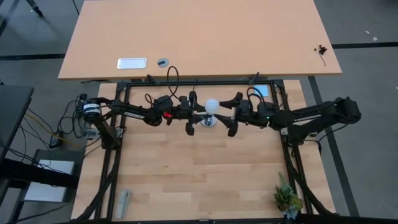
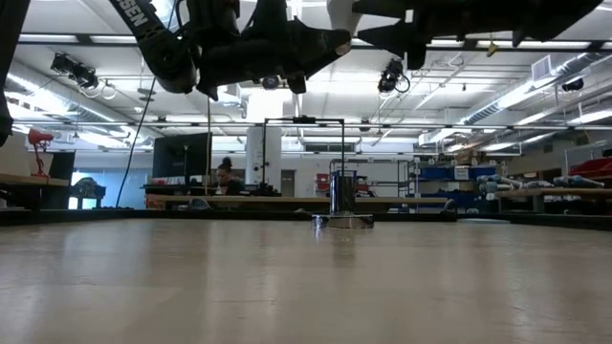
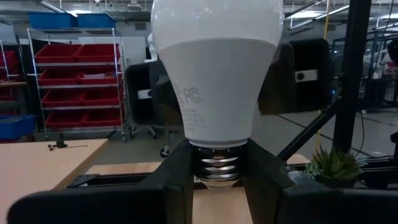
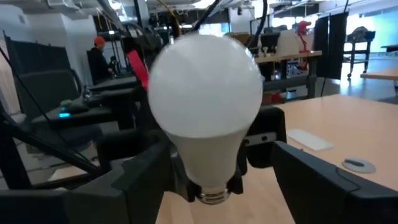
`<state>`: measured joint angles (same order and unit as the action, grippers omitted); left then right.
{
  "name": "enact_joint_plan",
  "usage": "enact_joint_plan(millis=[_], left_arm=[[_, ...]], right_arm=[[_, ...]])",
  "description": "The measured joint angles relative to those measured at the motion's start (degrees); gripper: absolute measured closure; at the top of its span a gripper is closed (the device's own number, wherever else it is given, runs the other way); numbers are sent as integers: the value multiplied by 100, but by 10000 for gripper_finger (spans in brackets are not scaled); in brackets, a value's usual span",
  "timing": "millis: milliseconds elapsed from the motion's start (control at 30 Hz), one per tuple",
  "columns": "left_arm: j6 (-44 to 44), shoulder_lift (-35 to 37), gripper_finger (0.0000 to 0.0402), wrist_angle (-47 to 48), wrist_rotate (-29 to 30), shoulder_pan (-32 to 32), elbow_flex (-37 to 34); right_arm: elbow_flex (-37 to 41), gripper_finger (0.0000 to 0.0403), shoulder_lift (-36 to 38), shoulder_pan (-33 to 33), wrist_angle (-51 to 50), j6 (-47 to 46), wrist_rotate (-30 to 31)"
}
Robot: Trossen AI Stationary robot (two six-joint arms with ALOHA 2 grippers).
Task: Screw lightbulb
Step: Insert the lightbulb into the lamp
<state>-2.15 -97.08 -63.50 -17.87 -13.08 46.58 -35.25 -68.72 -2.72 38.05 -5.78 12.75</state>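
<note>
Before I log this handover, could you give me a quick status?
Left gripper shut on white frosted lightbulb, at its threaded base. Right gripper open around it. Nothing in the way.

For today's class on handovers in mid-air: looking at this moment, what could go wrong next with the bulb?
1. The left gripper pinches the lightbulb only by its threaded base, high above the table; a slip would likely drop it.
2. The right gripper stands open around the bulb; closing off-centre might knock it askew.
3. The socket sits far below, so lining up could fail.

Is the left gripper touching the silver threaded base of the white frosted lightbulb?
Touching. The left wrist view shows the left gripper with its dark fingers pressed against both sides of the white frosted lightbulb's silver threaded base.
</note>
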Motion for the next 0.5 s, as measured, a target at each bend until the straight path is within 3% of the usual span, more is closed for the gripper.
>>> enact_joint_plan(millis=[267, 500], left_arm=[[-114, 0, 304, 65, -125, 0, 1], [-109, 0, 302, 324, -114, -4, 1]], right_arm=[[-260, 142, -622, -109, 73, -3, -215], [-304, 148, -553, -109, 96, 2, -216]])
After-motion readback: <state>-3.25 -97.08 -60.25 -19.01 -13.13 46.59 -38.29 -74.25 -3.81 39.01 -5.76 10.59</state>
